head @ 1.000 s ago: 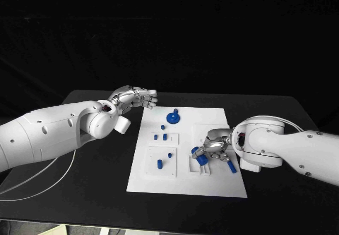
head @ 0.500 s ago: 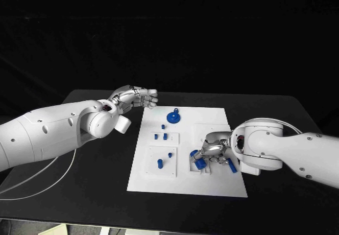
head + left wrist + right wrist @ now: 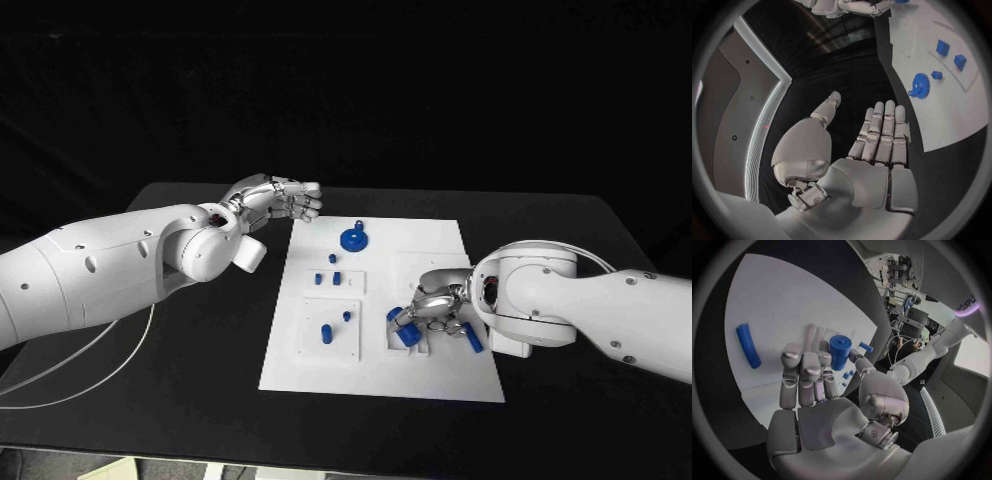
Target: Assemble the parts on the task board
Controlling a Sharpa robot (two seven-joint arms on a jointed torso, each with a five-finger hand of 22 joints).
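The white task board (image 3: 433,240) lies in the middle of the black table. My right hand (image 3: 437,303) hovers over the board's right side and holds a short blue cylinder (image 3: 408,331) between thumb and fingers, seen close up as the cylinder (image 3: 840,351) in the right wrist view. A blue rod (image 3: 472,340) lies flat on the board just right of that hand, as does the rod (image 3: 748,345) beyond the fingers. My left hand (image 3: 277,203) sits off the board's far left corner, fingers (image 3: 882,132) stretched out and holding nothing.
A blue gear (image 3: 353,240) stands near the board's far end, also seen as the gear (image 3: 920,86). Small blue pieces (image 3: 332,280) sit mid-board, and two more (image 3: 335,327) lie on the left square plate. Bare black table surrounds the board.
My right hand has shifted slightly toward the board's left with the blue cylinder still in it. The left hand has not moved.
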